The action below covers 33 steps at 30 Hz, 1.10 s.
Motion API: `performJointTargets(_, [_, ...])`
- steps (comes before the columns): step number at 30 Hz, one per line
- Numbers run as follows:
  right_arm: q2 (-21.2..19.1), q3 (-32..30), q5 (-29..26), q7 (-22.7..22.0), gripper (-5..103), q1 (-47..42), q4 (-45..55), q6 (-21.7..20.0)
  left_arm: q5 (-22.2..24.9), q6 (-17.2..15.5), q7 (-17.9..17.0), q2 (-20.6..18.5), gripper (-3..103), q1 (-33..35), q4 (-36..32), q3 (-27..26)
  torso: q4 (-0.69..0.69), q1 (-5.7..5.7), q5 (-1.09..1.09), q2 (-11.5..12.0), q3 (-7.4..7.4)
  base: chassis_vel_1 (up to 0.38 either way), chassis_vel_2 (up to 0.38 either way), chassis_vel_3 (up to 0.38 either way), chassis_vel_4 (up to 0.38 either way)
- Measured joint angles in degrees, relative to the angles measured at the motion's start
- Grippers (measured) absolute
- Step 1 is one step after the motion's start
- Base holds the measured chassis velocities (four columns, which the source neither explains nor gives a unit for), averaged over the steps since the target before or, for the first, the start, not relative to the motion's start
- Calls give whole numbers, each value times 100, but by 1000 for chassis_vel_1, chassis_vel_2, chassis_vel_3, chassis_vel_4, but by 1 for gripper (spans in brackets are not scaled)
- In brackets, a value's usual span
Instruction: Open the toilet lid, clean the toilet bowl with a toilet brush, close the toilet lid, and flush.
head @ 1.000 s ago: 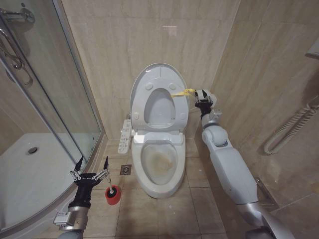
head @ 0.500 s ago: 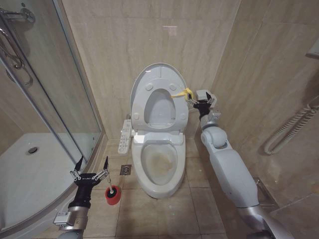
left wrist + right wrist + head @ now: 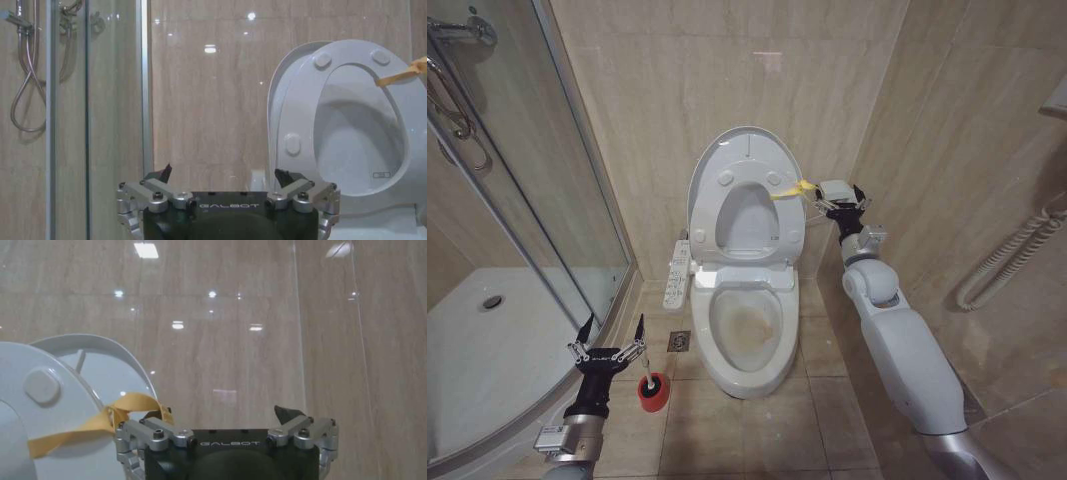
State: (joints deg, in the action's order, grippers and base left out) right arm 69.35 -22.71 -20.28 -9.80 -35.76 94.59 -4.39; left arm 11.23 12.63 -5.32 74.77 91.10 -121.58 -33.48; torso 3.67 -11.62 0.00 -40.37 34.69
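A small tiled bathroom seen from above, with a white electronic toilet at the centre of the frame against the beige back wall. The toilet lid stands raised upright against the wall, and the ring-shaped seat is lifted with it, its oval hole showing. A yellow ribbon tab hangs from the right edge of the raised seat and lid. Below them, in the middle of the frame, the toilet bowl lies open, its inside stained yellowish-brown. To the right of the lid, in the upper right part of the frame, the right pincer sits at the end of a long white arm that rises from the lower right corner; its fingers are spread and hold nothing, with the ribbon tab against one of them. From the right wrist camera the ribbon loops over one finger of that pincer, touching it. In the lower left of the frame the left pincer points upward with its fingers spread wide and empty, in front of the curved glass shower door. Just to its right on the floor, the toilet brush stands in its round red cup holder, near the left side of the toilet base. A white control panel is at the toilet's left side.
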Motion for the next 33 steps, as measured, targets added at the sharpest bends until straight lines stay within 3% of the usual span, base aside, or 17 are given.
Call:
performJointTargets(10, [13, 122, -38, 16, 100, -102, 190, -91, 0, 0, 0, 0, 100, 0, 0, 0, 0, 0, 0, 0, 0, 0, 0, 0, 0])
performJointTargets(21, [117, 228, -8, -22, 100, 196, -238, -5, 0, 0, 0, 0, 100, 0, 0, 0, 0, 0, 0, 0, 0, 0, 0, 0, 0])
performJointTargets(22, [145, 252, -5, -34, 74, 263, -307, -6, 0, 0, 0, 0, 100, 0, 0, 0, 0, 0, 0, 0, 0, 0, 0, 0, 0])
performJointTargets(29, [262, 433, 16, -106, 74, 667, -728, -107, 0, 0, 0, 0, 100, 0, 0, 0, 0, 0, 0, 0, 0, 0, 0, 0, 0])
performJointTargets(30, [309, 472, 29, -125, 47, 787, -854, -135, 0, 0, 0, 0, 100, 0, 0, 0, 0, 0, -1, 0, 0, 0, 0, 0, 0])
performJointTargets(33, [400, 529, 67, -151, 47, 964, -1055, -154, 0, 0, 0, 0, 100, 0, 0, 0, 0, 0, -1, 0, 1, 0, 0, 0, 0])
